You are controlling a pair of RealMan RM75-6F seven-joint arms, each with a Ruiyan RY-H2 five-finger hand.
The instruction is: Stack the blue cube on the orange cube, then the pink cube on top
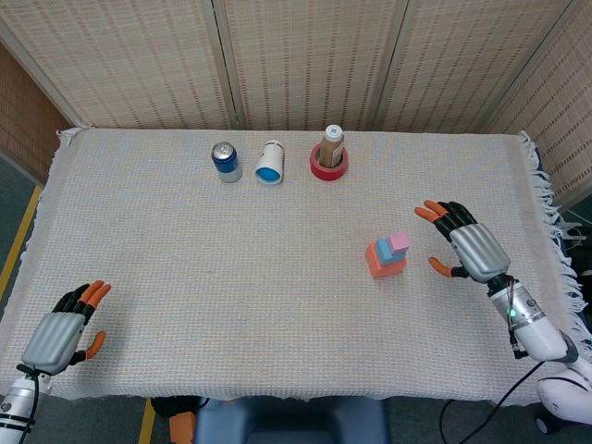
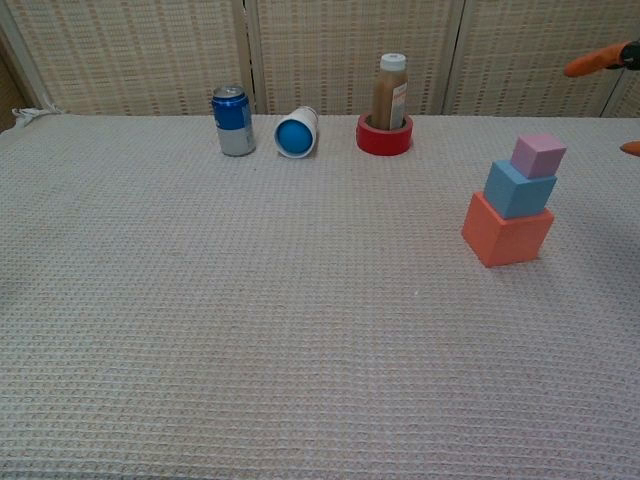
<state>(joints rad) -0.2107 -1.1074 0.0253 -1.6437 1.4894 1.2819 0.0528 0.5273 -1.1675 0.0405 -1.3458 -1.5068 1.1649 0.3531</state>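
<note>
Stack: the orange cube (image 2: 507, 230) sits on the table (image 1: 231, 277), the blue cube (image 2: 519, 188) rests on top of it, and the pink cube (image 2: 538, 156) tops the blue one, all three touching in order.
Progress: judged from how the cubes lie, both stacking steps look done; nothing of the task seems left beyond keeping clear of the tower.
Tower position: it stands just to the left of the right robot hand (image 1: 467, 242), apart from it, with bare cloth between them.
Right robot hand: fingers spread, palm toward the tower, holding nothing.
Left robot hand (image 1: 65, 328): hovering over the near left table edge, far from the cubes, fingers loosely extended and empty.
Head view only: shows both hands whole and the gap between the right one and the stack.
Chest view only: shows the tower from the side, so each cube's seating is plain, with the upper two sitting slightly turned on the orange base; of the right robot hand only orange fingertips (image 2: 590, 62) show at the frame edge.
</note>
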